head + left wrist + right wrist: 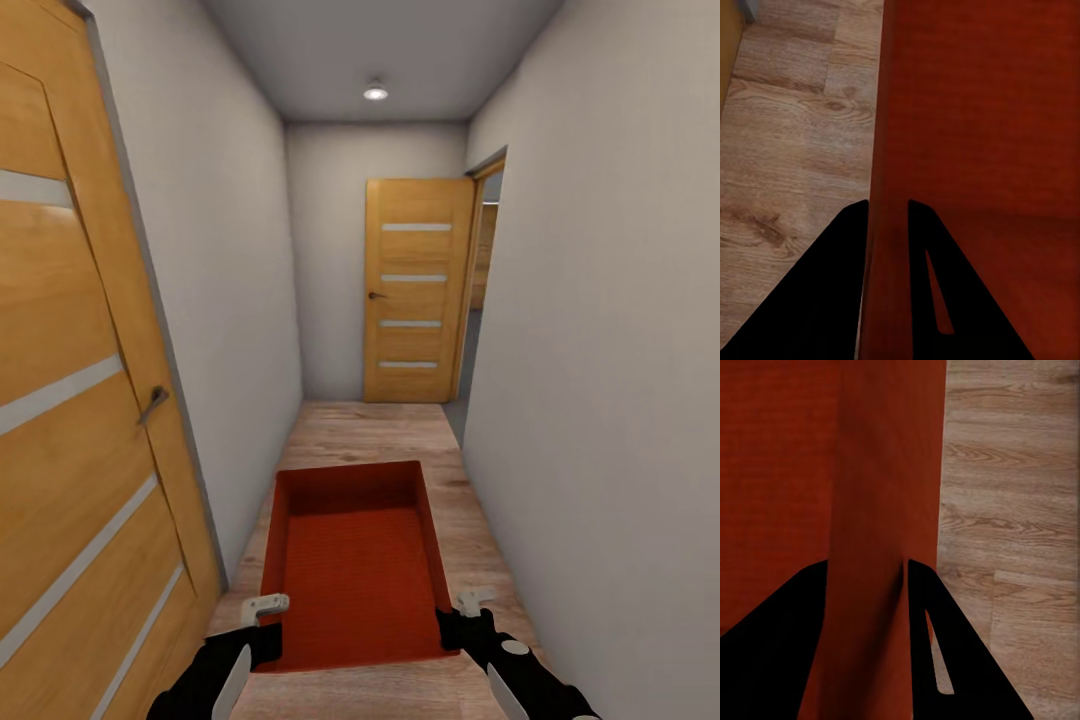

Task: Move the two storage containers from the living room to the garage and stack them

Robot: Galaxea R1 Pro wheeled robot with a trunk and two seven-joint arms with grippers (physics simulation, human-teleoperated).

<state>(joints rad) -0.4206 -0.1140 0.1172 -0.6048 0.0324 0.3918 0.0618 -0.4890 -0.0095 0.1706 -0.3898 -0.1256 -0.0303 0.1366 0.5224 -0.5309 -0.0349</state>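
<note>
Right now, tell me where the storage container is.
In the head view, the storage container is held low and centred between left hand and right hand, above the hallway's wood floor.

Orange-red storage container (355, 570), light wood-grain floor (370, 430), orange-brown doors (415, 290) with pale stripes.

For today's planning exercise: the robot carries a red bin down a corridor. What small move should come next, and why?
Probably roll straight ahead, bin level. Left pincer and right pincer each clamp a side wall, and the plank floor leads to an open doorway at the far right.
</note>
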